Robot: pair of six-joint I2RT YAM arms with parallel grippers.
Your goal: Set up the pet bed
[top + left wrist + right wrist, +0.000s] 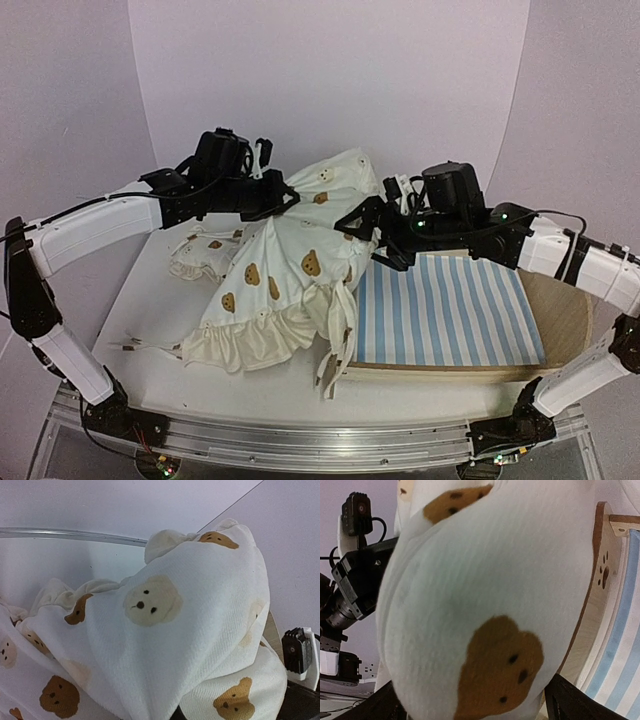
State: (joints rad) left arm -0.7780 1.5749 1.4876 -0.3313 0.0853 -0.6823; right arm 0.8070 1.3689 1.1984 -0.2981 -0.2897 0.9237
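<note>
Top external view shows the pet bed (450, 315) on the right half of the table (180, 370), below my right arm. Its blue-and-white striped fabric base is mostly bare.

The bear-print ruffled cushion (285, 265) is held up in the air beside the bed's left edge. A small bear-print pillow (200, 258) lies beyond it on the left.

My left gripper (288, 196) is pinched tight on the cushion's upper edge, and the cloth hangs from it in a peak. My right gripper (368, 232) is wide open but closing. In the right wrist view a fat fold of cushion bulges between its fingers, and I judge it not yet clamped.

That view also shows the bed's headboard (600, 555), with its paw-print cutout, just behind the cloth.

I expect the frame to be stiff, light and prone to sliding if nudged. If I must move it, I'd grip a wooden side rail or the headboard edge, never the striped fabric. The cushion is limp, and its dangling ties could snag.
</note>
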